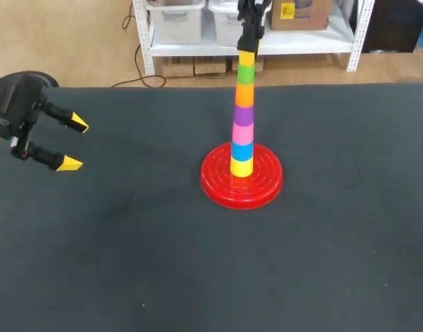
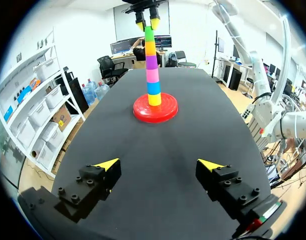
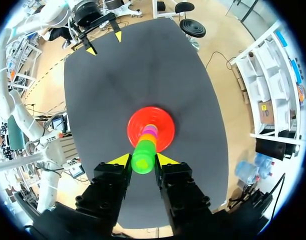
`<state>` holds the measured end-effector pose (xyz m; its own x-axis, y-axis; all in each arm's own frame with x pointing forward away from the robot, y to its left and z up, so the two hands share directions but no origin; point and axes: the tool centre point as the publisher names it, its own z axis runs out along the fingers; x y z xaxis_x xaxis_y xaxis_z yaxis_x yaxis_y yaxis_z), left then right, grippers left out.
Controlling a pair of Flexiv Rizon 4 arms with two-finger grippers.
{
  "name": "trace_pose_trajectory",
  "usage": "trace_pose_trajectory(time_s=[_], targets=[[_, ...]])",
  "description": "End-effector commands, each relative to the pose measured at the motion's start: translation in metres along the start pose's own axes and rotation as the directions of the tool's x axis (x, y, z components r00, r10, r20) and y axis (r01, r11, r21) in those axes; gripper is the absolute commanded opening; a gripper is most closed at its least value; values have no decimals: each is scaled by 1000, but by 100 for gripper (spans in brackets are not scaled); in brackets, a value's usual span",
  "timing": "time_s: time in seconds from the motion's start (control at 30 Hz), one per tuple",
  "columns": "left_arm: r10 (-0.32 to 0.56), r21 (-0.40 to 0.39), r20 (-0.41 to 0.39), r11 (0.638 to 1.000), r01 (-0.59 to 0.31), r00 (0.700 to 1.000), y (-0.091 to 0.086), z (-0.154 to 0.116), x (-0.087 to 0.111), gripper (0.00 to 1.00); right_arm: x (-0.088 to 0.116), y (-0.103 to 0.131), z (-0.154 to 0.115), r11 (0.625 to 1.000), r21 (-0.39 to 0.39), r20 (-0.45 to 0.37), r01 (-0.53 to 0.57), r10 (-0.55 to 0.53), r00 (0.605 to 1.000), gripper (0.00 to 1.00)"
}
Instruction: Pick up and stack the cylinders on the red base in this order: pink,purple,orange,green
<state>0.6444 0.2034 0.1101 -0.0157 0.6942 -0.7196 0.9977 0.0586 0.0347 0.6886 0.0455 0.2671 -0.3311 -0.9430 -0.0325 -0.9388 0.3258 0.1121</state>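
A red base point(image 1: 215, 185) stands mid-table with a tall upright stack on it: yellow, blue, a pink cylinder point(image 1: 242, 132), a purple cylinder point(image 1: 244, 114), an orange cylinder point(image 1: 245, 93) and a green cylinder point(image 1: 247, 71) on top. My right gripper point(image 1: 247, 50) comes straight down over the stack and is shut on the green cylinder point(image 3: 143, 156), one yellow tip on each side of its upper end. The left wrist view shows the same stack point(image 2: 153, 75) far ahead. My left gripper point(image 1: 70, 142) hovers open and empty near the table's left edge point(image 2: 158, 167).
The dark table mat point(image 1: 128, 263) is bare apart from the base and stack. My left arm point(image 1: 11, 111) sits at the table's far left corner, well away from the stack.
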Motion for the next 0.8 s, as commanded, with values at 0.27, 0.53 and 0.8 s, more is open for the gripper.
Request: trace_pose_trajectory(time_s=[0.27, 0.53, 0.8], targets=[[2, -4, 2, 1000, -2, 1000, -1, 0, 1, 100, 13, 21, -11, 998, 67, 59, 1, -4, 998, 100], [2, -4, 2, 1000, -2, 1000, -1, 0, 1, 100, 40, 40, -25, 989, 150, 234, -9, -27, 972, 100], [2, -4, 2, 1000, -2, 1000, -1, 0, 1, 100, 73, 49, -5, 992, 121, 392, -47, -4, 920, 100]])
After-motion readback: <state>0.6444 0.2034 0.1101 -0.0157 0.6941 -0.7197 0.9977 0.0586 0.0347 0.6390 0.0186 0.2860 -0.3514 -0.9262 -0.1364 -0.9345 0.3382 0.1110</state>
